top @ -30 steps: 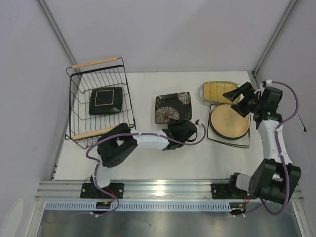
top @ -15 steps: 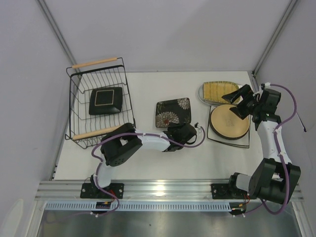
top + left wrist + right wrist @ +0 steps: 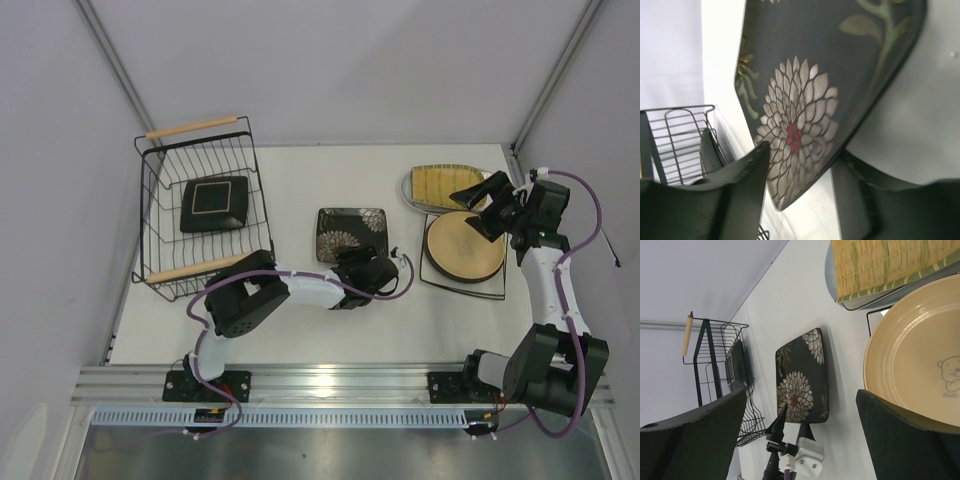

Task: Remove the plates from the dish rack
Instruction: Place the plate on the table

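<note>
Top external: black floral square plate (image 3: 350, 232) flat mid-table, left gripper (image 3: 352, 262) jaws parted astride its near edge. Right gripper (image 3: 478, 207) wide, empty, above tan round plate (image 3: 455, 250). I count one left: black square plate (image 3: 213, 203) in black wire dish rack (image 3: 147, 215).

Table (image 3: 300, 170): rack (image 3: 193, 128), floral plate (image 3: 350, 228), seemingly stacked plates (image 3: 465, 245).

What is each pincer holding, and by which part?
Nothing, it seems. The left pincer straddles the near edge of the floral plate, jaws apart, plate flat on the table. The right pincer hangs open and empty by the tan plate.
</note>
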### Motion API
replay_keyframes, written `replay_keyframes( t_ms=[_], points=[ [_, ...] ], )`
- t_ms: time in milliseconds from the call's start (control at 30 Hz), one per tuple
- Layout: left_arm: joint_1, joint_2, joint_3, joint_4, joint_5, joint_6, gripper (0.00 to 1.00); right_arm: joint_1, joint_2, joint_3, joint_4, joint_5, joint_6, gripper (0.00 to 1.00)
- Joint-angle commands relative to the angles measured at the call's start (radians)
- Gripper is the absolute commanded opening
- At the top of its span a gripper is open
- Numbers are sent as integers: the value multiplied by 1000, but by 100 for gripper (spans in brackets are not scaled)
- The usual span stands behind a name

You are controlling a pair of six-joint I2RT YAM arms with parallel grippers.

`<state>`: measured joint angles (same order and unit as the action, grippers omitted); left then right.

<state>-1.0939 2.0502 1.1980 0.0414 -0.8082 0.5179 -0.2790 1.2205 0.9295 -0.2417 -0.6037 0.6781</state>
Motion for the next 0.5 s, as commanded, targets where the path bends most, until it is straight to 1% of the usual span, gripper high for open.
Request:
replay_keyframes(
  t_ms=[0, 67, 100, 167, 200, 233, 267, 300, 367, 400, 467],
  points=[
    [-26, -50, 29, -56, -13, -132, 59, -8, -32, -9, 25, -13, -3, 100],
    [-37, -59, 46, -147, 9, -183, 60, -8, -35, -14, 25, -13, -3, 100],
    [-40, -64, 52, -184, 21, -247, 63, -9, -35, -12, 24, -14, -5, 100],
    [-47, -84, 70, -280, 70, -317, 67, -9, -36, -15, 24, -13, -5, 100],
    [-50, -93, 78, -308, 82, -375, 73, -9, -36, -15, 25, -13, -5, 100],
    [-61, -105, 87, -336, 96, -403, 75, -9, -35, -15, 24, -13, -5, 100],
    [-66, -134, 109, -392, 113, -448, 78, -9, -35, -17, 24, -11, -5, 100],
    [-72, -149, 124, -418, 162, -472, 83, -9, -36, -18, 25, -11, -5, 100],
    [-75, -220, 193, -516, 216, -551, 86, -9, -35, -20, 27, -10, -6, 99],
    [-75, -258, 215, -535, 284, -571, 89, -9, -33, -21, 27, -13, -8, 100],
    [-67, -336, 271, -545, 335, -604, 96, -9, -32, -23, 24, -13, -14, 100]
  ],
)
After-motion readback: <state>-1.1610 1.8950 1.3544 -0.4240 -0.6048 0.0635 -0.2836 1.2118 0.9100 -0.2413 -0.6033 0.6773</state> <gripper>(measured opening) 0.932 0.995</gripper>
